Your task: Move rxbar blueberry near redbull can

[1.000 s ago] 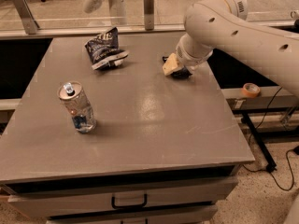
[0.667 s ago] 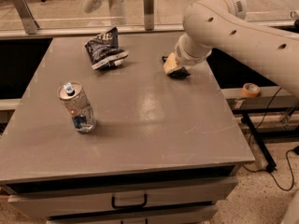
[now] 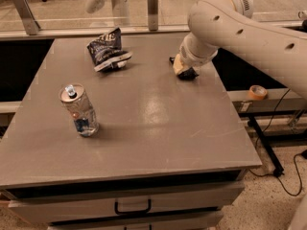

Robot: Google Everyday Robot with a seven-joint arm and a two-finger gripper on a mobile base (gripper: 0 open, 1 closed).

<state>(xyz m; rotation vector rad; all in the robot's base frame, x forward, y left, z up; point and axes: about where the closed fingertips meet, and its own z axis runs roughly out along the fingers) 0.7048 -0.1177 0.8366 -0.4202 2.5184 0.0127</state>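
The redbull can (image 3: 79, 111), slim and silver with blue and red marks, stands upright at the table's left front. My gripper (image 3: 185, 72) is low over the table's far right part, well away from the can, with the white arm (image 3: 230, 23) reaching in from the right. A small dark shape (image 3: 188, 74) lies on the table right under the gripper. I cannot tell whether it is the rxbar blueberry, and the bar does not show plainly anywhere else.
A puffy dark blue chip bag (image 3: 106, 49) with white print lies at the back left of the grey table (image 3: 158, 123), a flat pale-edged piece (image 3: 114, 62) against its front. A tape roll (image 3: 257, 91) sits on a ledge to the right. A drawer handle (image 3: 133, 208) is below.
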